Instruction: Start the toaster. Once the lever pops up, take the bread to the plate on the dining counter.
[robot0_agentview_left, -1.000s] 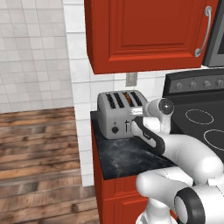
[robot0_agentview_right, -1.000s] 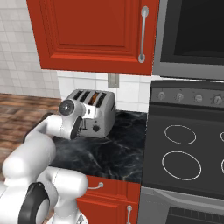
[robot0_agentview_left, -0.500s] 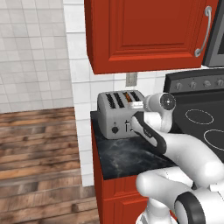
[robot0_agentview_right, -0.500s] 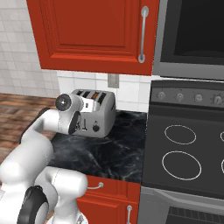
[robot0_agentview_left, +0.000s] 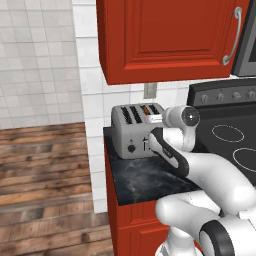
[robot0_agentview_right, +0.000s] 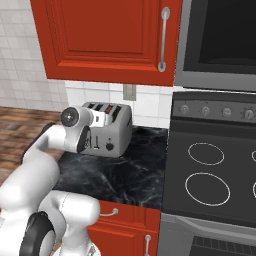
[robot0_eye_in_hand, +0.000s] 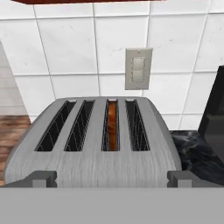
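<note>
The silver-grey toaster (robot0_agentview_left: 127, 135) (robot0_agentview_right: 117, 132) (robot0_eye_in_hand: 92, 166) stands at the back of a narrow black marble-look counter (robot0_agentview_left: 145, 175) (robot0_agentview_right: 120, 175). A brown-edged slice of bread (robot0_eye_in_hand: 112, 124) (robot0_agentview_left: 145, 108) (robot0_agentview_right: 107, 107) sits low in the third slot from the left in the hand view. My gripper (robot0_eye_in_hand: 111, 179) (robot0_agentview_left: 154, 119) (robot0_agentview_right: 99, 119) hovers at the toaster's front top edge, looking along its slots. Its fingertips (robot0_eye_in_hand: 41, 178) stand wide apart, open, with nothing between them. The plate and the dining counter are out of view.
A black stove (robot0_agentview_left: 230, 135) (robot0_agentview_right: 210, 170) adjoins the counter on the right. A red wall cabinet (robot0_agentview_left: 165, 35) (robot0_agentview_right: 105, 35) hangs above the toaster. A wall outlet (robot0_eye_in_hand: 138, 68) sits on the white tiles behind it. A microwave (robot0_agentview_right: 220, 40) hangs above the stove.
My hand has risen a little, from the toaster's front face to its top edge. The gripper stays open. The toaster and bread have not moved.
</note>
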